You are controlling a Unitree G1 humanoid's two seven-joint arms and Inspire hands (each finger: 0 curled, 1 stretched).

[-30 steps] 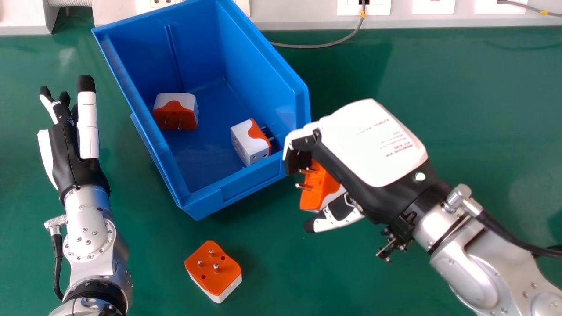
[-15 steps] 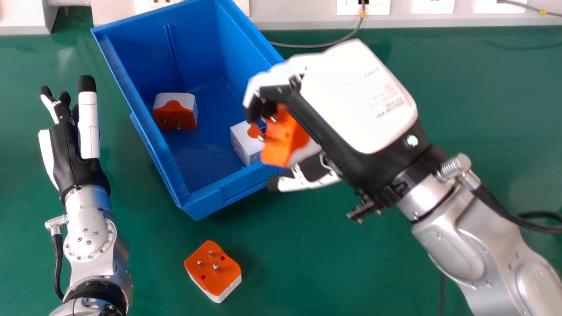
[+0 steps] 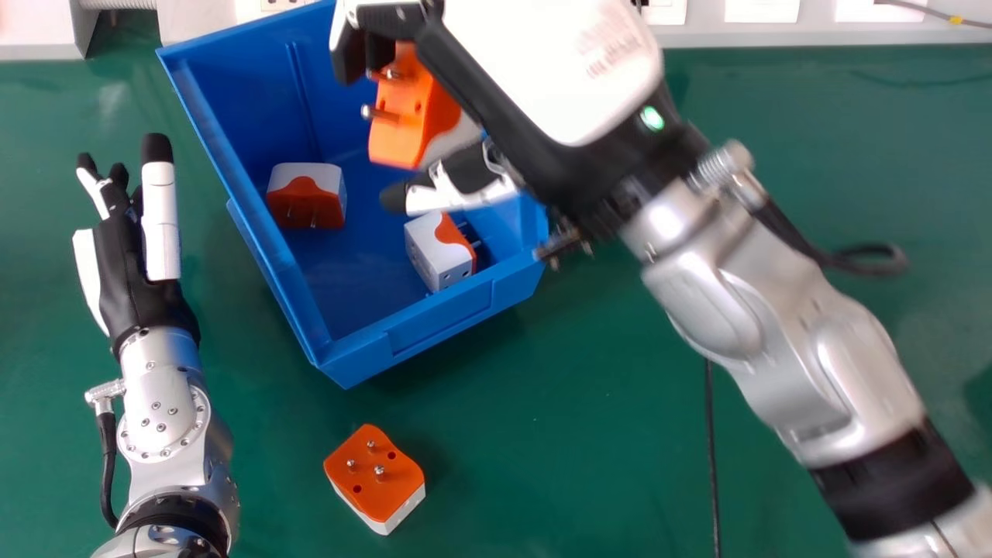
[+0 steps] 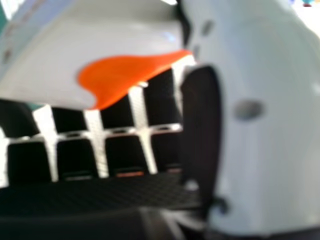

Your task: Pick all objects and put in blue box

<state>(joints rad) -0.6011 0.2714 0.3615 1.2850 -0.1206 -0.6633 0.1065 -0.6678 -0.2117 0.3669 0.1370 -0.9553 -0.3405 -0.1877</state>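
1. Fingers of your right hand are curled round an orange-and-white adapter, with the thumb on its near side; the gap is only as wide as the adapter. Your left hand is open, its fingers straight, over the left part of the green desk.

2. You have the held adapter under the palm, between fingers and thumb, its orange face and metal pins turned to your left. In the right hand view, its white body and orange patch lie beside the thumb. The head view puts it over the inside of the blue box; you cannot tell how high.

3. Two more adapters lie in your box: one near its left wall, the other just inside the near wall, towards the right corner.

4. Your loose adapter lies on the desk, pins up, between the box's near corner and the desk's near side, well apart from both hands.

5. Your right hand and forearm cross the box's right wall and hide its far right corner. A black cable shows below that forearm.
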